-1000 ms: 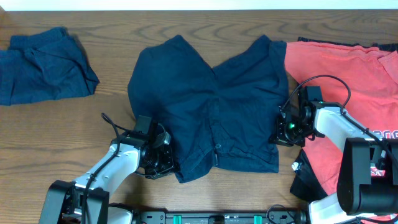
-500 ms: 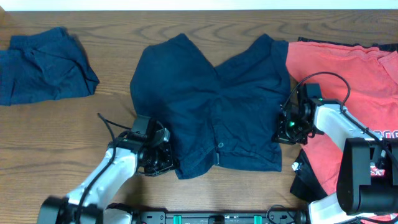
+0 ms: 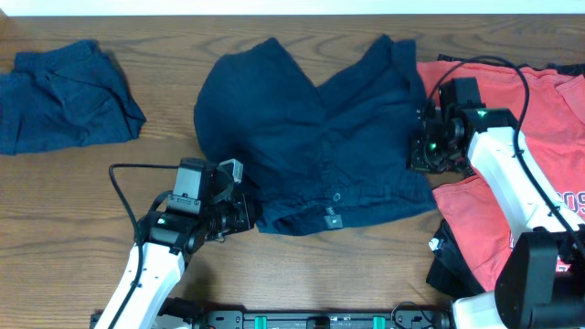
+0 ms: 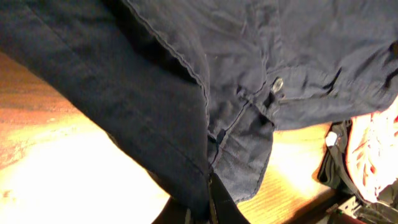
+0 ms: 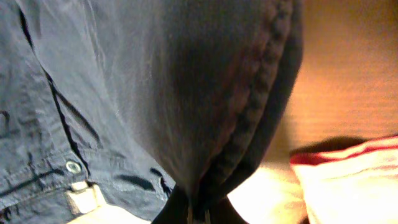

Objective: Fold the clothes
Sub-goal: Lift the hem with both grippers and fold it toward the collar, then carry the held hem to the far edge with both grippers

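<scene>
Wooden table (image 3: pixel 91 183) holds navy garment (image 3: pixel 292 137) (coral shirt (image 3: pixel 558 119) beside).

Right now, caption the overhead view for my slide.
Left gripper and right gripper pinch opposite edges of a navy garment, coral-red shirt alongside.

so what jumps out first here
A big navy garment sprawls in the middle, its button and waistband showing. The left end effector pinches its lower left corner and the right end effector its right edge. A coral-red shirt lies at the right and a crumpled navy bundle at the far left.
</scene>
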### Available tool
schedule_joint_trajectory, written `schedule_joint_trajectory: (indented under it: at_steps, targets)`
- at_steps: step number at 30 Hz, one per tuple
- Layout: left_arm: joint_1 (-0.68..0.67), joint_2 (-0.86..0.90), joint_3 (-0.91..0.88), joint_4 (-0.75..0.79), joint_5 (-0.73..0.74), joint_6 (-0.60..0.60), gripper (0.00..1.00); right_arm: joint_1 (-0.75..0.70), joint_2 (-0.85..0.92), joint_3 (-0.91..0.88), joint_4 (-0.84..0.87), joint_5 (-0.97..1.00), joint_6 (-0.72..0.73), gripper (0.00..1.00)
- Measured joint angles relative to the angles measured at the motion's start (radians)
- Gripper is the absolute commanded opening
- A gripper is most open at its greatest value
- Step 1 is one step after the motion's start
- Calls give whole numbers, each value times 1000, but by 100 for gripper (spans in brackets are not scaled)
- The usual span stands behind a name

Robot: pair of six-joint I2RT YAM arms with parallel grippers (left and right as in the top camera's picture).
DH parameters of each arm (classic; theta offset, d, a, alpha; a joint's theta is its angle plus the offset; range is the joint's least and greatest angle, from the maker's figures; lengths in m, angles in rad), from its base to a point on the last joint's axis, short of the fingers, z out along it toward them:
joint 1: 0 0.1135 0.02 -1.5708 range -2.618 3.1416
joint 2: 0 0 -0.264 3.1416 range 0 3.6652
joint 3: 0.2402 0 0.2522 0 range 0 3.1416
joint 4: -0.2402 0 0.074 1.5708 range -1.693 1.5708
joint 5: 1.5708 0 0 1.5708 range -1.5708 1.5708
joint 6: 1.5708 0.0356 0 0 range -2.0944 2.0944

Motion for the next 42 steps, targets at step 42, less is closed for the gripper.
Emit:
schedule_joint_trajectory:
  at_steps: [42]
  targets:
    - [-19,-171,261,181,-542,209,6,20,0,638,-214,119,-39,1]
